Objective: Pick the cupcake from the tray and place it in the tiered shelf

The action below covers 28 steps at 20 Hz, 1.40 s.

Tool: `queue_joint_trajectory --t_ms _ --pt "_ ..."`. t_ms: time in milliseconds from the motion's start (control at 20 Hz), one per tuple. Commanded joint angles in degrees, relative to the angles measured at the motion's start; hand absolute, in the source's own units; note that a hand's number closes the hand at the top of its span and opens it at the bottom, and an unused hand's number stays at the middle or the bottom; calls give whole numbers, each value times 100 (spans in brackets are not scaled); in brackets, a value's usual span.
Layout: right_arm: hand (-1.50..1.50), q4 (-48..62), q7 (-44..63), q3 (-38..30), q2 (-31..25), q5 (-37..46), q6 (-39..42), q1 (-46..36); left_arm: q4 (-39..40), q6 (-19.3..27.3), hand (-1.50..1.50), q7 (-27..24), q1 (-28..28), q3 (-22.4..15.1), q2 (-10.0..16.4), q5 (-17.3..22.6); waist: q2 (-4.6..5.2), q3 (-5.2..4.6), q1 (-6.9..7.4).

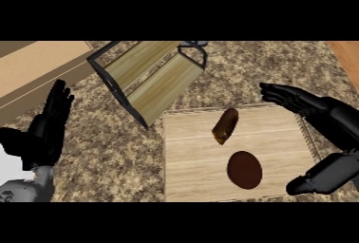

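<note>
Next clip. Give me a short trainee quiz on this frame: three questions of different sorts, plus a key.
1. True or false: the right robot hand is shut on an item from the tray.
2. How many brown items lie on the tray? A) one B) two C) three
3. Fill in: in the head view, the tiered shelf stands toward the tray's upper ____ corner.
Key: 1 false, the hand is open and holds nothing. 2 B, an elongated item and a dark oval item. 3 left.
</note>
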Motion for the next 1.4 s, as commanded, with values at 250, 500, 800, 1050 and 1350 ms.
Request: queue_joint_trajectory --t_ms 250,500,800,1050,1350 --pt "-150 -1704 1629 560 -1424 1379 428 -799 -86 -21 0 134 -13 29 37 -50 -31 -19 -44" --pt "-150 -2094 2841 1537 -1186 2435 283 -1157 -273 -38 0 204 74 10 50 -121 21 -10 92" --pt "-150 -2155 4013 2214 -556 2938 529 -1443 -163 -145 0 370 -156 121 -77 -143 42 -2 43" --pt "-150 -1616 4316 2956 -166 4225 639 -1613 -337 -46 0 182 170 -42 -270 -349 47 0 93" --pt "-150 -1778 4231 2868 -314 4802 858 -921 -449 -83 0 364 147 93 -337 -457 36 6 1"
